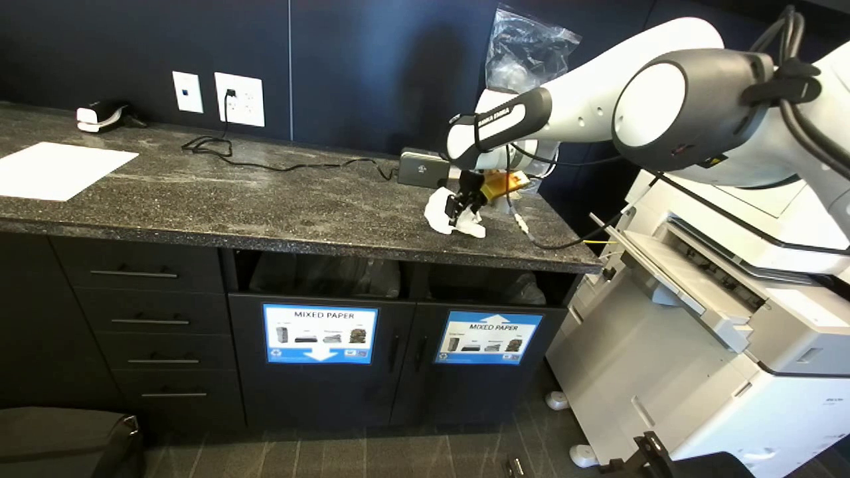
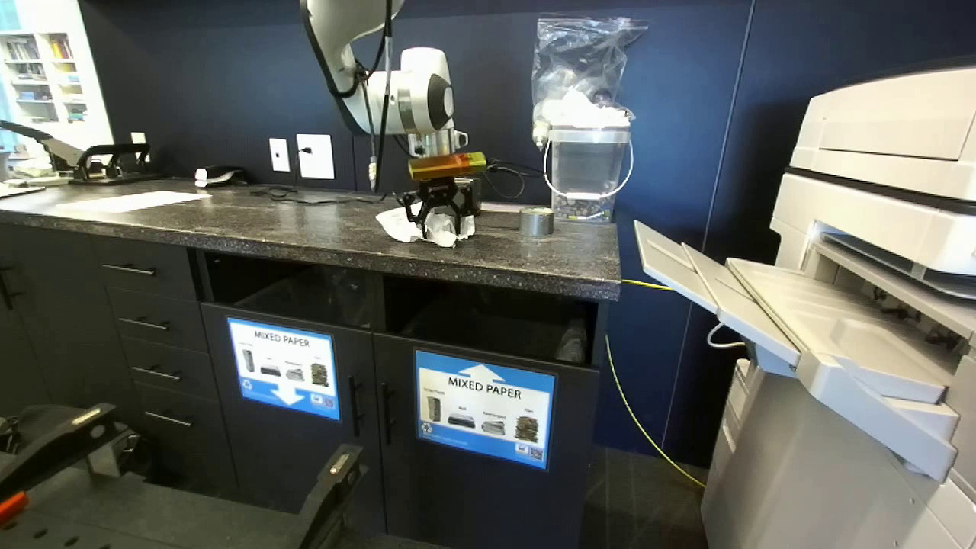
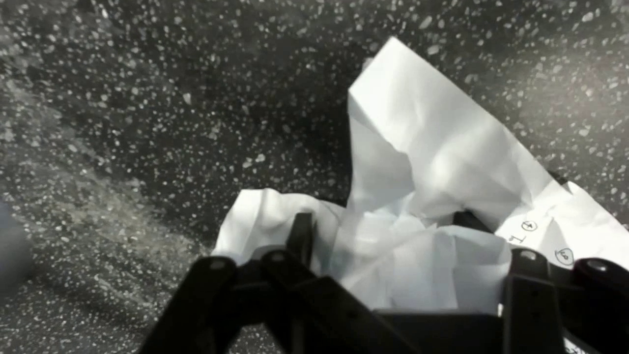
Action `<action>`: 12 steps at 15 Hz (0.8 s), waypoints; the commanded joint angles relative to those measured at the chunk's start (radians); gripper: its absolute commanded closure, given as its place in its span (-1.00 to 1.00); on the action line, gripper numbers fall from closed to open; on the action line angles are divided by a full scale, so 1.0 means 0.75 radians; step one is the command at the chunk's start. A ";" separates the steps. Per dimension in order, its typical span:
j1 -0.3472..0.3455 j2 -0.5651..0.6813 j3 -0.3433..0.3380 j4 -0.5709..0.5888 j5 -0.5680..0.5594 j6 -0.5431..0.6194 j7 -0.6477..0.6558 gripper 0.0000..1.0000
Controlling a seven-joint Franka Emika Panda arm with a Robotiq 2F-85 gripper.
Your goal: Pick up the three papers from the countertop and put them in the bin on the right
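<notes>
black gear (image 2: pixel 152 509) stands nearest, before the countertop (image 2: pixel 320 219); under the countertop's right end, the bin (image 2: pixel 488 320). atop the countertop, the gripper (image 2: pixel 441 231) straddles crumpled papers (image 3: pixel 417 275), jaws wide apart; whether they grip, i can't tell. at the countertop's back is a bucket (image 2: pixel 585 168).

Crumpled white paper pieces (image 2: pixel 442 235) on the long dark speckled stone countertop (image 2: pixel 305 227), partly between the fingers of the black two-fingered gripper (image 2: pixel 441 229). Far left, in an exterior view: flat white rectangular sheet (image 2: pixel 133 201). Right: silver cylindrical tape roll (image 2: pixel 537 222). Beneath: dark rectangular bin slot (image 2: pixel 488 320). Beyond the countertop's right end: off-white boxy printer (image 2: pixel 846 335).
</notes>
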 commanded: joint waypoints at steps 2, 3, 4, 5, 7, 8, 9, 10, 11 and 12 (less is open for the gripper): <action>0.000 0.065 0.011 0.100 0.019 -0.020 -0.009 0.29; 0.001 0.065 0.011 0.101 0.018 -0.019 -0.009 0.43; 0.005 0.064 0.006 0.102 0.013 -0.022 -0.005 0.55; 0.009 0.063 0.002 0.102 0.009 -0.026 -0.003 0.72; 0.016 0.053 -0.005 0.089 0.000 -0.038 -0.003 0.92; 0.017 0.046 -0.006 0.081 -0.002 -0.048 -0.004 0.95; 0.017 0.041 -0.006 0.073 -0.003 -0.059 -0.008 0.97; 0.018 0.027 -0.009 0.054 -0.008 -0.071 -0.011 0.90; 0.017 0.013 -0.012 0.033 -0.012 -0.088 -0.014 0.93; 0.018 -0.001 -0.017 0.010 -0.019 -0.101 -0.013 0.95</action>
